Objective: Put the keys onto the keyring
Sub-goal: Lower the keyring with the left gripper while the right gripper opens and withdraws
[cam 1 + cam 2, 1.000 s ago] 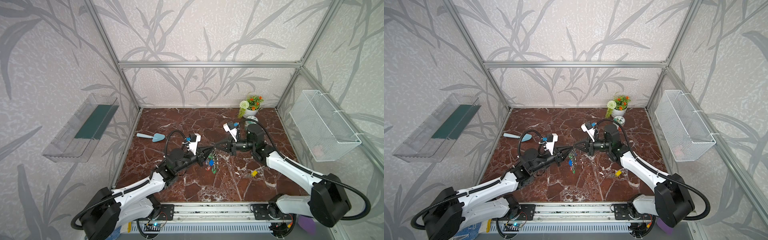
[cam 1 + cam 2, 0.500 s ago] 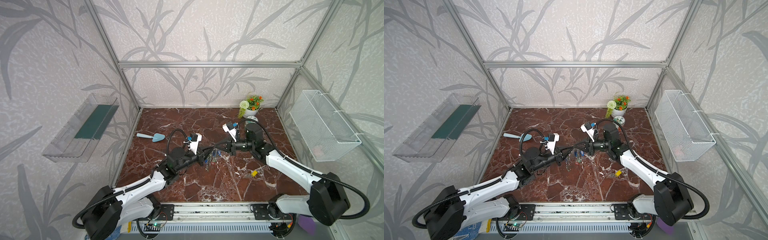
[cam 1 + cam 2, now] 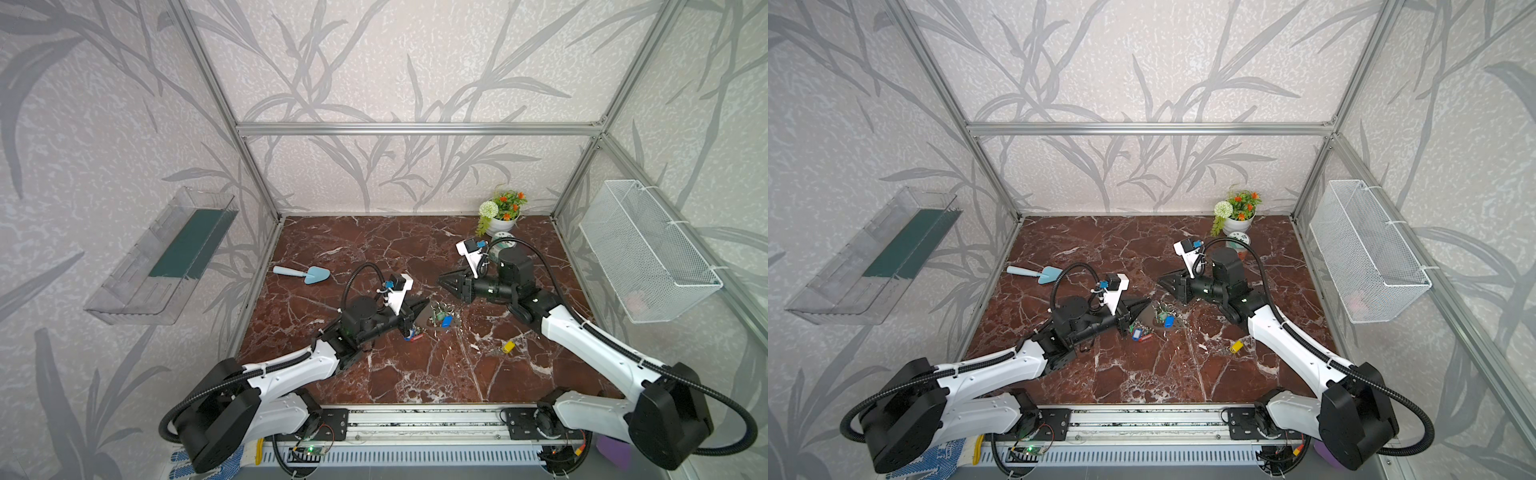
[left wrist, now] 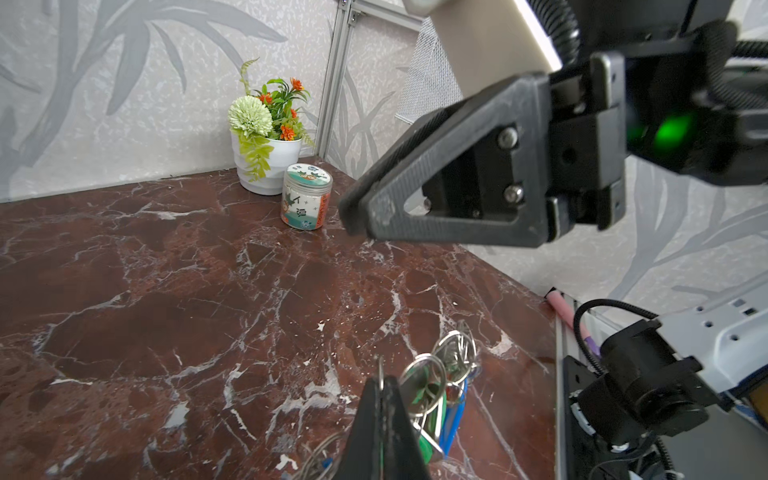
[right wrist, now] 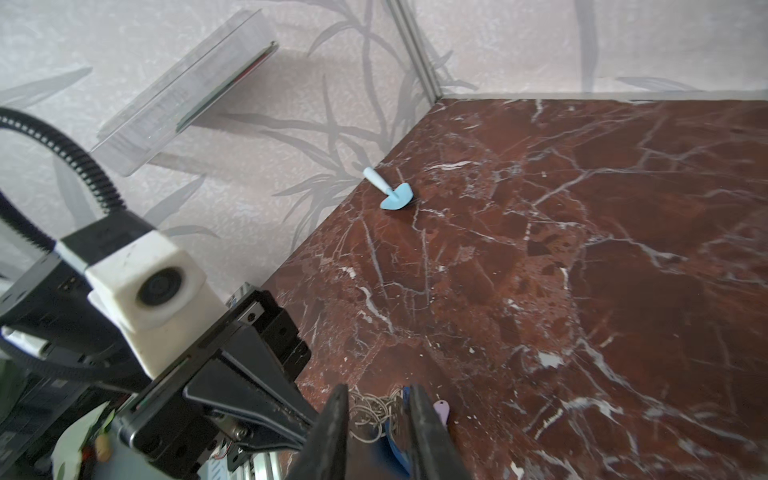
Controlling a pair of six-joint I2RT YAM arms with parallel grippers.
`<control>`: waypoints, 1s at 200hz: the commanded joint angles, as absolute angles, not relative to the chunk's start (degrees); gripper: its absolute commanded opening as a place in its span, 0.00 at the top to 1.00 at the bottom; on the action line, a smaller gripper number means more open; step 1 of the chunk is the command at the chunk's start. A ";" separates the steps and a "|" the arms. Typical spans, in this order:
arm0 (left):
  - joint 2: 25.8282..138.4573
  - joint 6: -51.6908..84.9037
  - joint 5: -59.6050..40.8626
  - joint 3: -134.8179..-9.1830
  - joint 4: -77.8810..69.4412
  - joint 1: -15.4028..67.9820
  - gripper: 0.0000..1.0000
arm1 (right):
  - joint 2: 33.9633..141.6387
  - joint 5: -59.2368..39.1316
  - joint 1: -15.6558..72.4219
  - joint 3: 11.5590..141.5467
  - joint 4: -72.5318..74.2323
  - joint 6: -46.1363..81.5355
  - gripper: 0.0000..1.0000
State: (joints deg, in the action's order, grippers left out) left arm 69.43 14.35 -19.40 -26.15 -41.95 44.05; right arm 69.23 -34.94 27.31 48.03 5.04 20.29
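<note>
The keyring (image 3: pixel 441 312) is a thin grey hoop strung with small keys and green, blue and red tags, and the bunch rests low on the marble floor at the centre. My left gripper (image 3: pixel 423 305) is shut on the hoop's wire (image 4: pixel 380 371), with rings and tags (image 4: pixel 440 374) bunched beside its tip. My right gripper (image 3: pixel 443 283) hangs open just behind the bunch, holding nothing; in the right wrist view the key bunch (image 5: pixel 376 409) shows between and beyond its parted jaws. The keys with the yellow tag (image 3: pixel 508 345) lie alone on the floor under the right forearm, also in a top view (image 3: pixel 1236 345).
A blue toy trowel (image 3: pixel 305 274) lies at the left. A flower pot (image 3: pixel 500 216) and a small jar (image 4: pixel 306 195) stand in the back right corner. A wire basket (image 3: pixel 648 253) hangs on the right wall, a clear shelf (image 3: pixel 166 257) on the left wall.
My right gripper has opened, let go of the keyring and drawn back to the right. The left gripper stays shut on the ring and has lowered it, so the bunch now rests near the floor.
</note>
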 commanded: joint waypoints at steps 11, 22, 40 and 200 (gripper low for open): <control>71.31 3.93 -15.03 -25.34 -50.31 45.34 1.00 | 67.11 -25.90 25.55 48.69 -4.90 21.52 0.68; 71.97 0.80 -12.94 -25.07 -50.27 46.16 1.00 | 66.83 -25.45 24.90 48.75 -6.61 21.79 0.66; 73.05 -4.34 -10.36 -24.48 -51.32 47.59 1.00 | 65.96 -23.70 24.48 48.91 -9.49 21.50 0.62; 82.49 -20.84 6.73 -30.78 -53.74 46.10 1.00 | 67.91 -24.53 19.66 46.18 -5.24 24.96 0.48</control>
